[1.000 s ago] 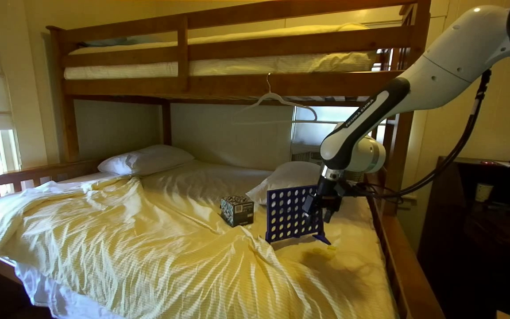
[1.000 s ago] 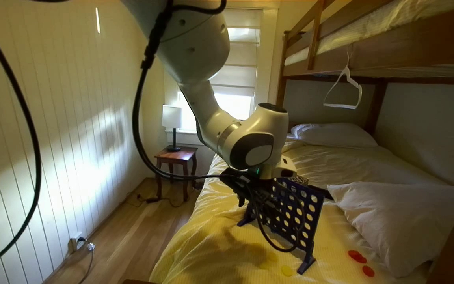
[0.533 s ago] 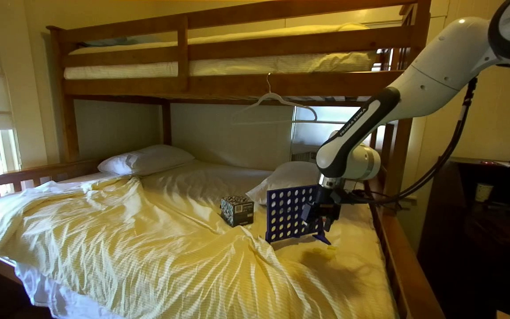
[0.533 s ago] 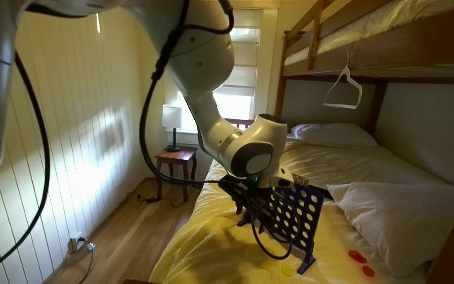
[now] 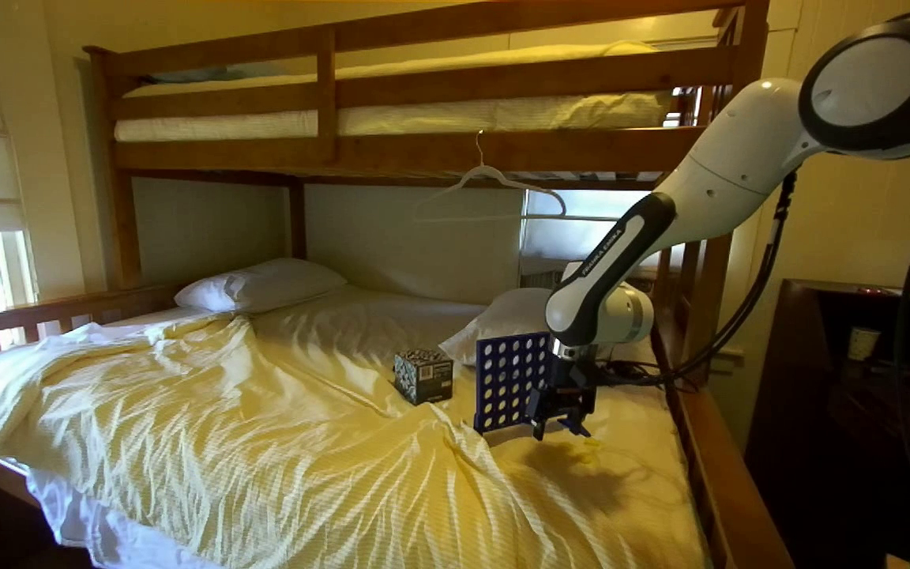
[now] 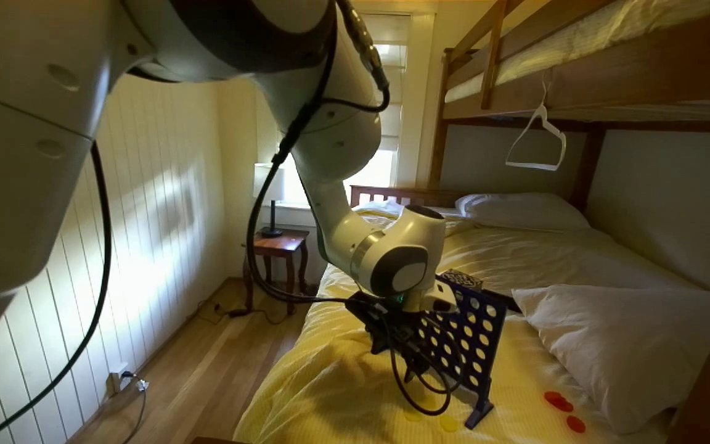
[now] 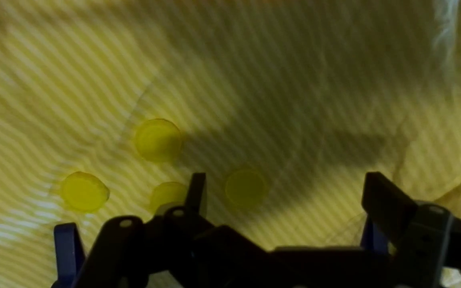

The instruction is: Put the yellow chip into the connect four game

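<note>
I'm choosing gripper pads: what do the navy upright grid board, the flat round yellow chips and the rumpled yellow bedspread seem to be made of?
Navy upright grid board: probably moulded plastic, smooth-looking; straight edges, uniform holes. Flat round yellow chips: likely plastic, by their solid colour and thin disc shape; gloss unclear. Rumpled yellow bedspread: matte, likely woven fabric, by its soft folds and ribbing.

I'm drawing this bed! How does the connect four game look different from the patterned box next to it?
The connect four game is a thin, dark blue board; the patterned box is chunky and block-shaped. The game has rows of round holes, while the box has a speckled pattern on top. The game is taller and stands on feet, but the box is shorter with no feet showing. Both are on the bed.
</note>
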